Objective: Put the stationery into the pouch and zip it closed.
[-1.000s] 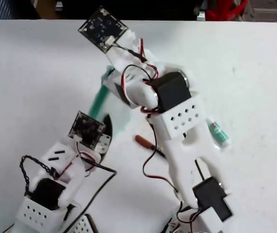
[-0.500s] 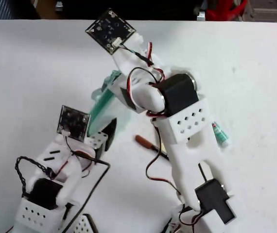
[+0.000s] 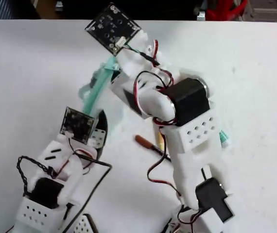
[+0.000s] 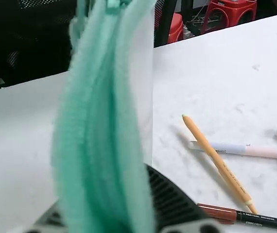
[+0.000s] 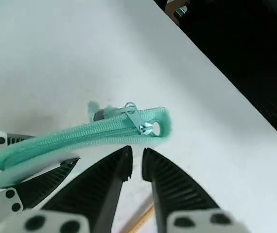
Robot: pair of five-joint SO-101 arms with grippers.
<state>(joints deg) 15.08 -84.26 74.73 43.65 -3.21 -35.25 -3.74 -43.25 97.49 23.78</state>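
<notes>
Beside the zipper pull (image 5: 139, 121), the narrowly parted right gripper (image 5: 136, 153) likely must pinch it to unzip the pouch (image 5: 80, 133) clamped by the left gripper (image 3: 98, 131).

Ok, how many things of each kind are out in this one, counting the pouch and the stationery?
Pouch: 1
Pens and markers: 3 (orange pen, pastel pen, brown-capped marker)
Small green-and-white tube, partly hidden: 1
Total: 5
</notes>
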